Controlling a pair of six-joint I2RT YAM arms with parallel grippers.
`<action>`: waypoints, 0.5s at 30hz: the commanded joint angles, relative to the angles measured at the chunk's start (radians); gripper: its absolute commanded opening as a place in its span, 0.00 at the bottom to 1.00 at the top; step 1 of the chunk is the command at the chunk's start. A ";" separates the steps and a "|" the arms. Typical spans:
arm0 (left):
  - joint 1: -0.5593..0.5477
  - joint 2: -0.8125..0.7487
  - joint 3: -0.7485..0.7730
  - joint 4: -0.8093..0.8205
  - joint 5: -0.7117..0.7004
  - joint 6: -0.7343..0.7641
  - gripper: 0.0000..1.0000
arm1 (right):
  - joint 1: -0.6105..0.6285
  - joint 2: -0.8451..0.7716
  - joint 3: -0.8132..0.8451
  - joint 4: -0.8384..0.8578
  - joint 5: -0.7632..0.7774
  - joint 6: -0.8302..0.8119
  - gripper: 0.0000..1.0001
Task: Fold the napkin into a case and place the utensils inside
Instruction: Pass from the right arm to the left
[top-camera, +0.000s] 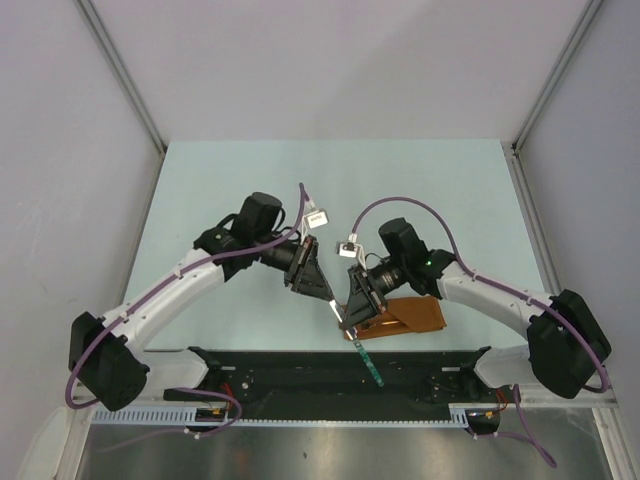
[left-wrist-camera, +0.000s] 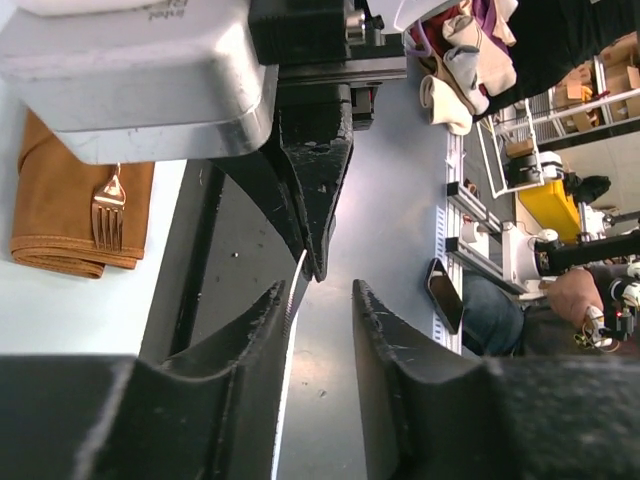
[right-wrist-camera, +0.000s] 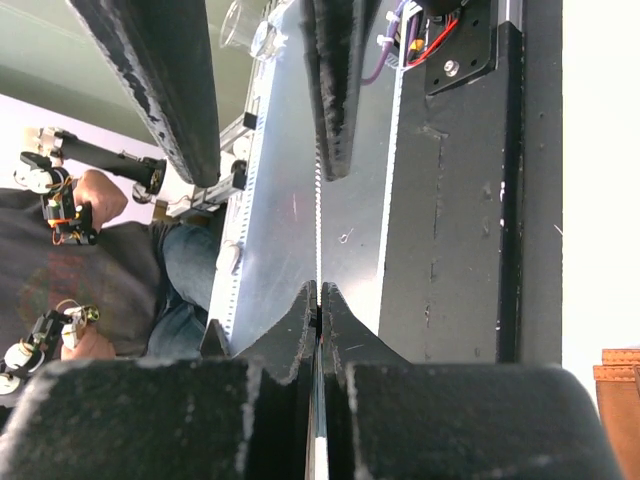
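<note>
While the left tool (top-camera: 326, 296) gapes empty, the right tool (right-wrist-camera: 318, 290) pinches the utensil (top-camera: 372, 366), handle pointing nearward.

Case (top-camera: 422, 314) partly hidden behind right pincer (top-camera: 350, 322); fork (left-wrist-camera: 108, 218) handle behind camera housing (left-wrist-camera: 130, 80).

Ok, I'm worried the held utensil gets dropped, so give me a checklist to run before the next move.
1. Grip: right hand shut on the teal-handled utensil, fingers pinching its thin edge. Ok.
2. Receiver: left hand open and holding nothing. Ok.
3. Alignment: the left hand faces the right hand closely, and the utensil sits between its fingers. Ok.
4. Target: case folded and lying on the table. Ok.
5. Fork tucked in: tines show against the cloth, handle hidden. Cannot tell.
6. Pocket opening reachable: cannot tell.
</note>
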 joint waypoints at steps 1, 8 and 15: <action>-0.020 -0.001 -0.005 -0.008 0.038 0.034 0.32 | 0.012 0.010 0.046 -0.013 -0.043 -0.024 0.00; -0.063 0.030 0.018 -0.057 0.009 0.078 0.22 | 0.018 0.013 0.059 -0.023 -0.043 -0.028 0.00; -0.063 0.027 0.032 -0.086 -0.008 0.100 0.09 | 0.020 0.016 0.059 -0.033 -0.043 -0.032 0.00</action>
